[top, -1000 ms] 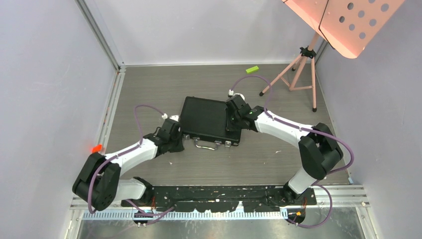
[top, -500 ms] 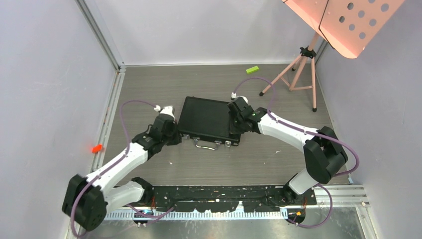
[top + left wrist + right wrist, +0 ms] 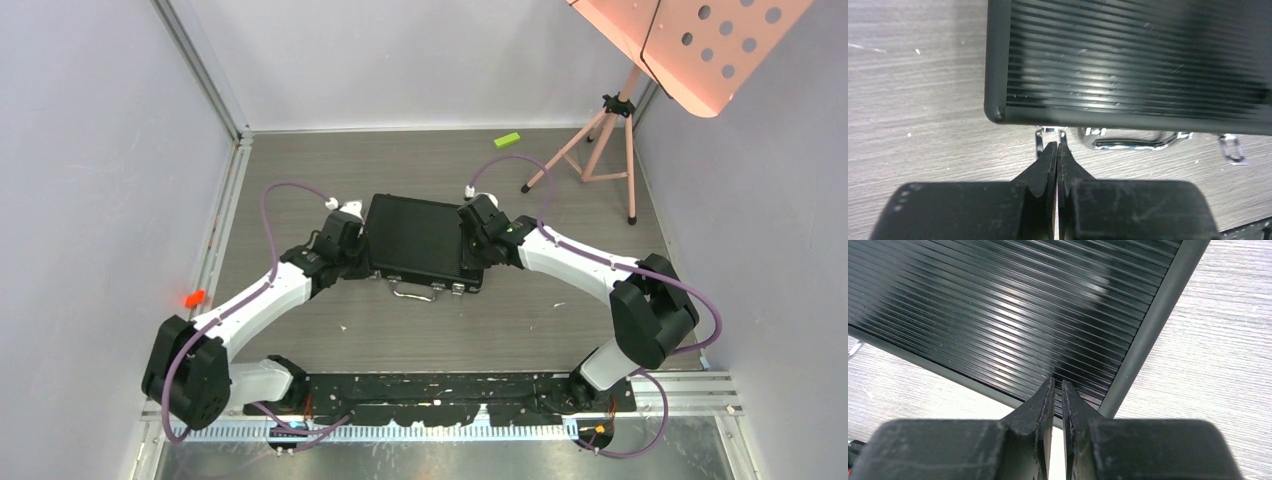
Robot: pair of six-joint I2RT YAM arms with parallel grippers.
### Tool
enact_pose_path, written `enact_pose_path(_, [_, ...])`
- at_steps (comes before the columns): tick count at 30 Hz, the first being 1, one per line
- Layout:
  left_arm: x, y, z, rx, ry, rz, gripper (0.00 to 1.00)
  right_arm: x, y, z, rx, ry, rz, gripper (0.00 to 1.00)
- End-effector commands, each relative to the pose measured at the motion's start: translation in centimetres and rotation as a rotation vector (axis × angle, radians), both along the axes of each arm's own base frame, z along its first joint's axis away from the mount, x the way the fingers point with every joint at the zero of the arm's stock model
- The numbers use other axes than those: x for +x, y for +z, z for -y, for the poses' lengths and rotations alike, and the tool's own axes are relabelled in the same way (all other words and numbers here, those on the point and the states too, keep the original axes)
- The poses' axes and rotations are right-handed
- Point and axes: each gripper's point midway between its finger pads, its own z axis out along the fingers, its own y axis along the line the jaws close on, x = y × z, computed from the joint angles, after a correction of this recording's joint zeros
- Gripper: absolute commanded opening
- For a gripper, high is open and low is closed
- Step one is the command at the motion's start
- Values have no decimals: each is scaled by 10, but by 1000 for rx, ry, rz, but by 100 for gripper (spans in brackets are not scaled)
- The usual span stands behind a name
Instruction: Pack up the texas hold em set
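Top external view: briefcase (image 3: pixel 420 240) lies shut mid-worktop (image 3: pixel 400 335), lid (image 3: pixel 1013 305) down. No chips, cards or dice showing, so we take them as inside. Its long axis runs roughly left-right, slightly skewed. The handle (image 3: pixel 418 292) and both latches sit on the near edge, facing the arm bases.

Key relation: the left latch (image 3: pixel 1039 142) lies straight ahead of the left gripper (image 3: pixel 1057 147), on the far side of the tips.
- The left gripper has its fingers pressed together and holds nothing.
- We can't tell whether the tips touch the latch or sit just short of it.
- The latch looks to be hanging loose rather than snapped flat. That's our read only, since it's small in frame.
- The right latch (image 3: pixel 1230 149) looks the same.
- The left arm is clearly nearer the left latch, so we'd expect a push toward the far side to seat it.

Poses:
- The left arm reaches in from near-left, forearm angled far-right, wrist pitched down at the near-left corner of the case.
- The right arm has its elbow out to the right and its forearm running left to the case.
- The right gripper (image 3: pixel 1058 382) also has its fingers together and empty, tips over the ribbed lid just inside the right rim.
- It's probably pinning the lid, but we can't confirm contact.

Risk: the closed tips could skid off the thin latch tab, or shove the whole case toward the far side.
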Motion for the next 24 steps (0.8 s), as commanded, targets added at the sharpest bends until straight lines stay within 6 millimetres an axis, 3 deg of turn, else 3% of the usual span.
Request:
enact_pose_path(1, [1, -13, 6, -17, -26, -7, 0, -16, -12, 9, -47, 8, -70, 17])
enact_pose_path(14, [-3, -48, 0, 74, -27, -120, 0, -17, -13, 9, -53, 11, -75, 17])
enact_pose_path(24, [-12, -62, -17, 177, -16, -203, 0, -17, -14, 9, -50, 11, -76, 17])
